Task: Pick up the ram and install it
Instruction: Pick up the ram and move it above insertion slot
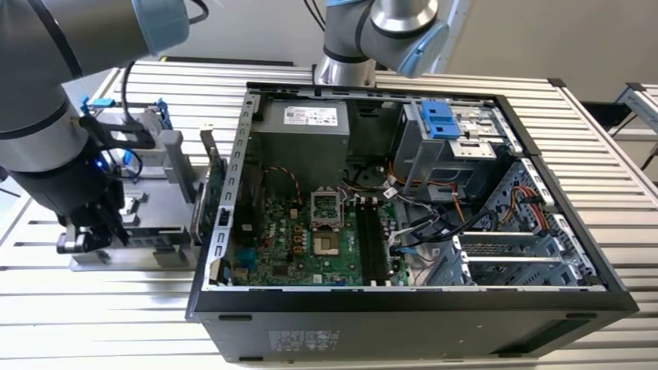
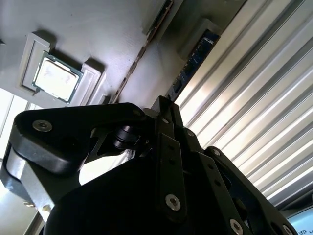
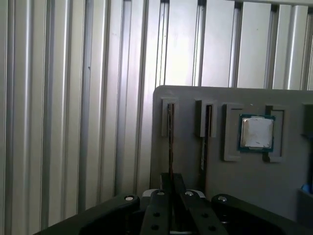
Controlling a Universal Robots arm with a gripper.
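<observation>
— Where is the ram (image 3: 170,142)?

— On edge in the outermost slot of the grey holder (image 3: 254,186), right at the holder's rim. The claw (image 3: 172,177) has its fingers pinched together on the stick's thin edge.

— What else does the holder carry?

— A second stick (image 3: 204,142) one slot further in, then a processor (image 3: 256,132) in a recess.

— Any writing?

— None I can read. The processor's lid looks blank. In the exterior view a white label (image 1: 308,116) sits inside the computer case (image 1: 411,316), but I can't make out its print.

— How do the views differ?

— The first wrist view sees the ram as a bare line. The second wrist view shows its dark blue face and chips. The exterior view shows the arm (image 1: 52,154) over the holder. The open case stands on the slatted surface (image 1: 103,324) just beside the holder, on the exterior view's right. Its motherboard (image 1: 298,247) and black slots (image 1: 370,239) are exposed.
</observation>
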